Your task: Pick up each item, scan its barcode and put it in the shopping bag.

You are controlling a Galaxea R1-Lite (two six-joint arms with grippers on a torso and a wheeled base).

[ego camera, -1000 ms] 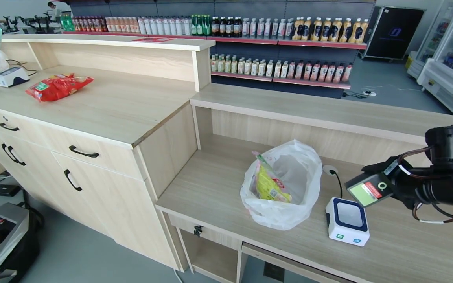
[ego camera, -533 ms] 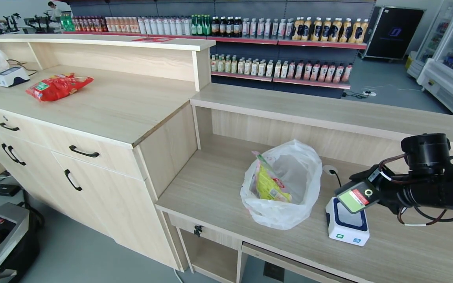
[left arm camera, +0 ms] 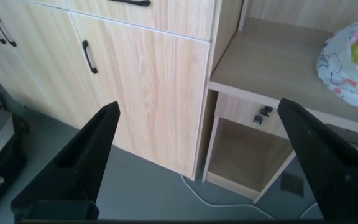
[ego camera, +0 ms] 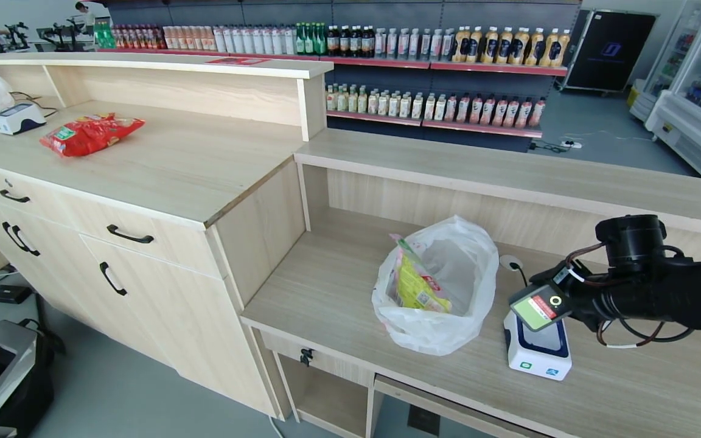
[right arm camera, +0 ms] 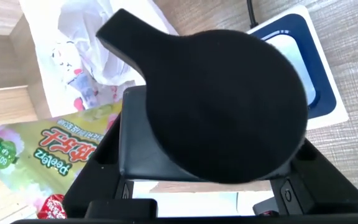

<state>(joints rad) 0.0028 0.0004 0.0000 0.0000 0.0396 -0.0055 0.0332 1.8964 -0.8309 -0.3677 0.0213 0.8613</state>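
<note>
The right pincer is closed on a flat black item and holds it just above the scanner. The scanner is a white box with a blue-rimmed window, sitting near the front edge of the lower tabletop. The item's face carries a red strip and a white ring, and the right wrist view shows it as plain black. Just beside the scanner, on its left, stands the white shopping bag, its mouth open. A yellow packet with a small red label is upright inside. A red packet with a green label lies on the higher tabletop toward its far left corner, near a second scanner. The left pincer hangs spread wide and empty over the floor, in front of the cabinet doors.
</note>
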